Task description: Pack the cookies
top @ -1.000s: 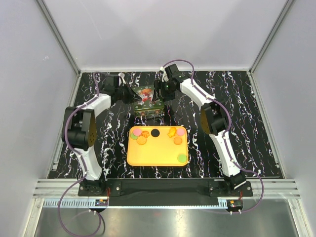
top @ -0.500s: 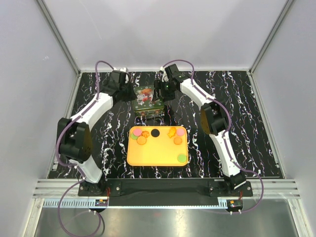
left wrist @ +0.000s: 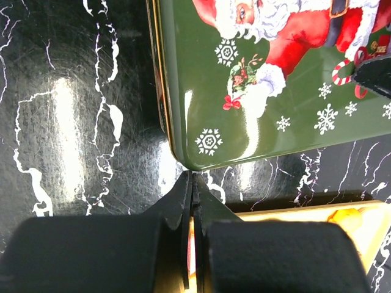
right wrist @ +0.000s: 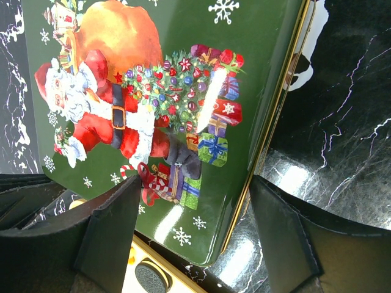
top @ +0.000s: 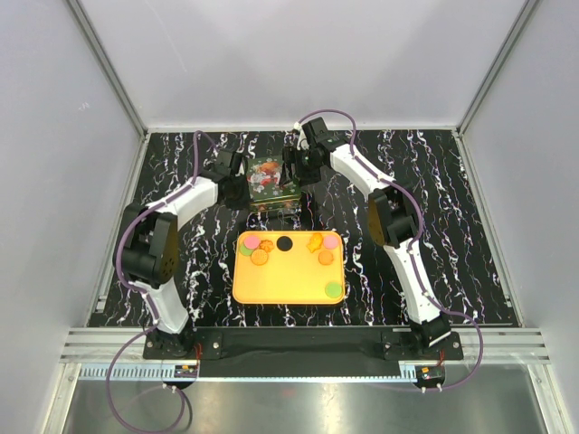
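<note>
The cookies lie on a yellow tray (top: 288, 280): pink (top: 246, 240), orange (top: 259, 257), black (top: 283, 242), a yellow fish shape (top: 315, 242) and green (top: 334, 289). A green Santa tin (top: 270, 181) stands behind the tray with its lid on. My left gripper (top: 239, 183) is shut and empty, its tips (left wrist: 192, 178) at the tin's (left wrist: 275, 85) near left corner. My right gripper (top: 295, 168) is open over the tin's (right wrist: 171, 91) right side. One finger (right wrist: 116, 226) is above the lid and the other (right wrist: 281, 226) is outside its gold-rimmed edge. The black cookie (right wrist: 149, 276) shows below.
The black marbled tabletop (top: 452, 226) extends on both sides of the tray. Grey walls enclose the back and sides. The tray's far edge (left wrist: 305, 215) lies just in front of the tin.
My left arm swung back towards the wall, then came in to the tin's left side with its gripper shut. The right arm and the tin have hardly moved.
</note>
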Robot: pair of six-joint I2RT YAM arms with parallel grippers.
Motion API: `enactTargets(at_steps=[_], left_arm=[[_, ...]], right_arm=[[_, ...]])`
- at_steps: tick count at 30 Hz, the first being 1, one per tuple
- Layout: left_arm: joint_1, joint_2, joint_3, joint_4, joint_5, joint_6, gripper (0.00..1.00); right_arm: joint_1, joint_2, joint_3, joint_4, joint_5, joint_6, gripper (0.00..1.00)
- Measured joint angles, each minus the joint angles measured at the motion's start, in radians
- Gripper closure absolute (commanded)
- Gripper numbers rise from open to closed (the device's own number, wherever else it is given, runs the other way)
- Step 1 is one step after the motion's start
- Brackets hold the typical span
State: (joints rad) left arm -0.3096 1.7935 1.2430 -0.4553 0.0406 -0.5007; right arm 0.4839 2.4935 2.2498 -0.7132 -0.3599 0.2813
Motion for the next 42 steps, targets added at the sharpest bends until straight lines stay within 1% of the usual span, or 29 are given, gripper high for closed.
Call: enactTargets(at_steps=[4, 14, 17, 20, 21, 25, 33, 36, 39, 40, 41, 42], left_arm=[[0.0, -0.003, 0.026, -0.024, 0.0, 0.004, 1.0], [0.0, -0.025, 0.119, -0.025, -0.016, 0.005, 1.0], [0.0, -0.005, 0.122, -0.024, -0.036, 0.006, 1.0], [0.0, 0.054, 0.109, -0.01, -0.037, 0.003, 1.0], [0.0, 0.057, 0.105, 0.023, -0.032, 0.0, 1.0], [0.0, 0.056, 0.09, 0.064, -0.034, -0.005, 1.0], [0.0, 0.056, 0.101, 0.043, -0.034, 0.002, 1.0], [0.002, 0.055, 0.117, 0.009, -0.034, 0.009, 0.95], [0.007, 0.053, 0.144, -0.026, -0.028, 0.019, 0.8], [0.01, 0.051, 0.156, -0.032, -0.026, 0.024, 0.7], [0.013, 0.047, 0.171, -0.037, -0.024, 0.03, 0.64], [0.015, 0.043, 0.185, -0.044, -0.023, 0.031, 0.5]], right_arm=[[0.0, 0.0, 0.0, 0.0, 0.0, 0.0, 0.22], [0.0, -0.002, -0.006, 0.008, -0.001, 0.001, 0.22], [0.0, -0.003, -0.009, 0.01, -0.002, 0.001, 0.22], [0.0, -0.003, -0.01, 0.011, 0.0, 0.0, 0.22], [0.0, -0.003, -0.013, 0.013, -0.002, 0.003, 0.22], [0.0, -0.003, -0.013, 0.013, -0.001, 0.003, 0.21], [0.0, -0.003, -0.014, 0.013, -0.001, 0.003, 0.21], [-0.001, -0.01, -0.026, 0.023, -0.002, 0.004, 0.19], [-0.003, -0.028, -0.059, 0.049, 0.001, 0.005, 0.18], [-0.004, -0.034, -0.069, 0.056, 0.001, 0.005, 0.17], [-0.005, -0.039, -0.076, 0.058, 0.002, 0.005, 0.16], [-0.006, -0.043, -0.087, 0.059, 0.003, 0.003, 0.15]])
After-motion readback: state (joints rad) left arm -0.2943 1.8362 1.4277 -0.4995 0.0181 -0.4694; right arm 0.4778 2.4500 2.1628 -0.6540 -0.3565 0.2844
